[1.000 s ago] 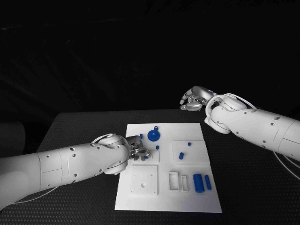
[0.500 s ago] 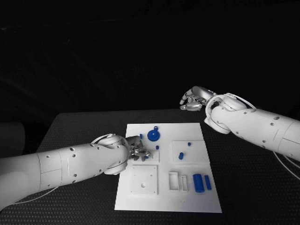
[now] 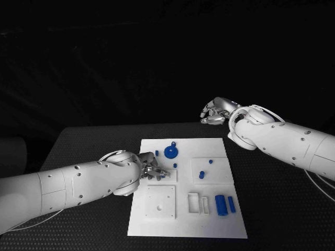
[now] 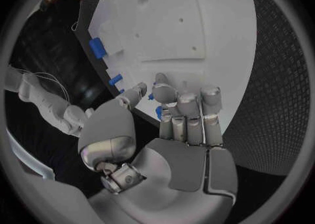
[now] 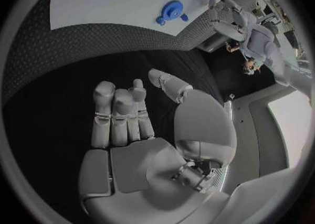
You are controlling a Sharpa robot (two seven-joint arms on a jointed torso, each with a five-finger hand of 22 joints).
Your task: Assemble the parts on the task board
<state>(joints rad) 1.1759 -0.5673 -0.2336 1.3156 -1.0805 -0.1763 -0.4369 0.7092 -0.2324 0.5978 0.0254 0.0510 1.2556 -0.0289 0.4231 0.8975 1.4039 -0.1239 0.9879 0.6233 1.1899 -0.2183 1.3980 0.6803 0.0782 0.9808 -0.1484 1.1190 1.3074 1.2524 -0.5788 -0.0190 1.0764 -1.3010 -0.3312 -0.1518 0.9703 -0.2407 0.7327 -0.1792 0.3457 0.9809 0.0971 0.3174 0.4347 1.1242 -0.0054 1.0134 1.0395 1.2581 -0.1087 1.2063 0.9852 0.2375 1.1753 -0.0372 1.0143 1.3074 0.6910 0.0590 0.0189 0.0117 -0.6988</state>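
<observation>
The left hand (image 3: 154, 170) is hovering over the white board (image 3: 184, 219), fingers curled and apart, grasping nothing visible; a small blue peg (image 4: 158, 112) is lying just beyond its fingertips (image 4: 161, 82), toward 3 o'clock in the head view. The right hand (image 3: 215, 112) is idling with fingers loosely curled, empty, well off the board at 12 o'clock, so the left looks nearer.

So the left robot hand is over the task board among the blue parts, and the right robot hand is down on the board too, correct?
Not quite. The left robot hand is over the task board among the blue parts, but the right robot hand is raised beyond the board's far edge, holding nothing, as the head view shows.
</observation>
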